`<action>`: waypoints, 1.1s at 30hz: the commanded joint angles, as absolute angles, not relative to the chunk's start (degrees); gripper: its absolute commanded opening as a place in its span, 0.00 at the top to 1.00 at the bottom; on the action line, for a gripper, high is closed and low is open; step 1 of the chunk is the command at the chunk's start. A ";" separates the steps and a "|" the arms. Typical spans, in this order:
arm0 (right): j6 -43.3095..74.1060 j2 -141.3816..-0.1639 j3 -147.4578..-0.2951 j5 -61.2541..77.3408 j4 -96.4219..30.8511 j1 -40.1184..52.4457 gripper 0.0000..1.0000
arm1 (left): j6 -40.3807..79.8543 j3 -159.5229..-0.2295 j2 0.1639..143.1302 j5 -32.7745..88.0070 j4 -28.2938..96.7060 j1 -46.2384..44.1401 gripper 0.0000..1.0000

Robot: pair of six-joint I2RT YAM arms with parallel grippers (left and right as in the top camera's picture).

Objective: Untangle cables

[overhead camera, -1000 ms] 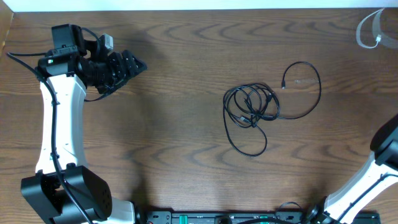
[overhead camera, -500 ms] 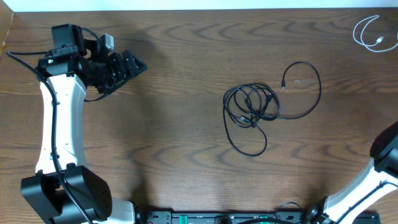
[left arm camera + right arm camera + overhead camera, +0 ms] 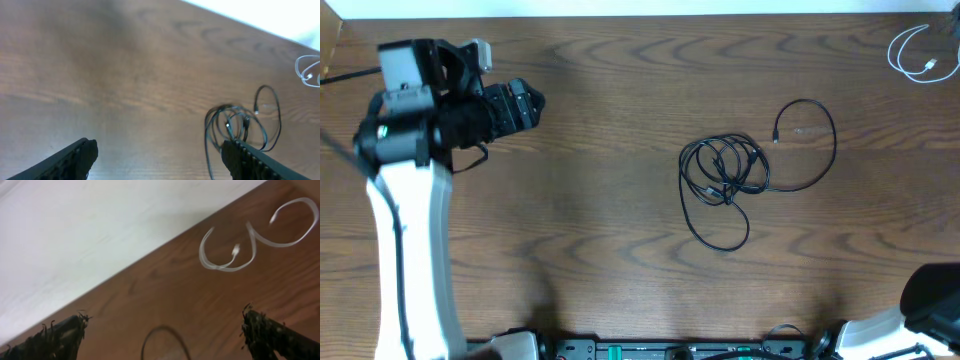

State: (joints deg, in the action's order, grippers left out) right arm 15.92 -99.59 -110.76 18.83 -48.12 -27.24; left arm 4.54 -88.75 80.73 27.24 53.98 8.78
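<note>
Left gripper (image 3: 159, 152) hangs spread and empty above the table (image 3: 600, 230); right gripper (image 3: 162, 330) gapes too. Black cables (image 3: 725, 178) lie mid-table, seemingly tangled; white cable (image 3: 917, 55) curls well apart, at the far right corner.

Brown wood-grain tbl (image 3: 580, 250), white beyond edge

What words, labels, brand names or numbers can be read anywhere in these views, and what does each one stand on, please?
No text can be read in any view.
On the black strip with green marks at the front edge of the table, any print is too small to read.
The black cables and the white cable show no markings.
</note>
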 commanded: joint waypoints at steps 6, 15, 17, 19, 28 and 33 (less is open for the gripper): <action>11.66 -96.40 -111.22 24.91 -59.53 -21.47 0.01 | 3.68 -90.21 74.89 23.90 56.29 -0.32 0.15; 11.07 -96.64 -109.23 21.78 -67.22 -20.14 0.01 | 7.53 -89.03 79.61 23.90 57.65 -9.41 0.15; 11.03 -96.66 -107.94 21.32 -68.16 -20.14 0.01 | 8.19 -88.99 82.02 23.90 57.67 -11.57 0.15; 11.00 -96.66 -106.45 21.32 -68.20 -20.14 0.01 | 8.23 -88.99 84.23 23.90 57.56 -13.50 0.15; 10.33 -96.66 -101.91 21.34 -67.96 -20.14 0.01 | 8.27 -88.99 93.67 23.94 55.99 -20.47 0.15; 9.08 -96.66 -101.43 21.34 -68.23 -20.14 0.01 | 10.28 -88.99 98.70 24.01 53.32 -23.94 0.15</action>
State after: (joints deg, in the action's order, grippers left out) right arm 10.83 -97.06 -101.89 21.58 -68.07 -20.34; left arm 8.27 -89.47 95.72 24.05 54.54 -21.85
